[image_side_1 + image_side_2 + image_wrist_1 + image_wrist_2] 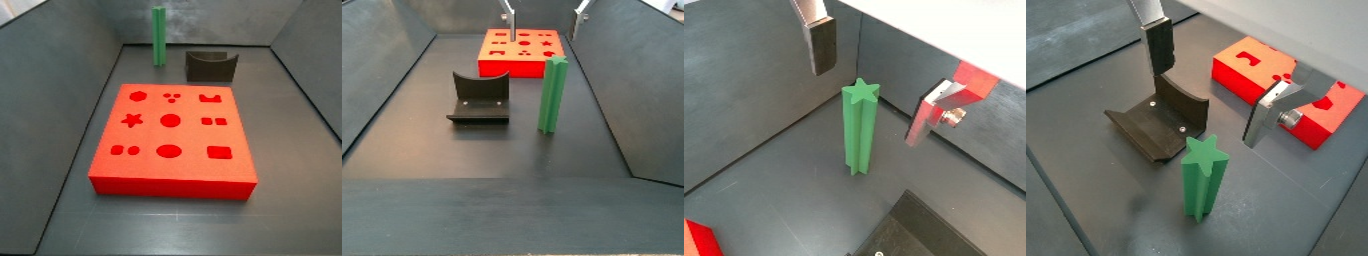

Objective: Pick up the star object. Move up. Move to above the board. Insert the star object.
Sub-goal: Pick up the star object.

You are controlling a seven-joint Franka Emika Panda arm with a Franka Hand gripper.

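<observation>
So the star rod (553,96) is standing upright on the tabletop (476,150), just beside the grey holder (478,98) and well apart from the board (171,135). The gripper (1213,85) hangs above the rod, fingers (820,48) spread wide with nothing between them. I'd centre over the rod's star tip, drop straight down, and pinch near the top so it doesn't tip.

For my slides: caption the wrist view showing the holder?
Open gripper above upright green star object, beside dark holder and red board.
</observation>
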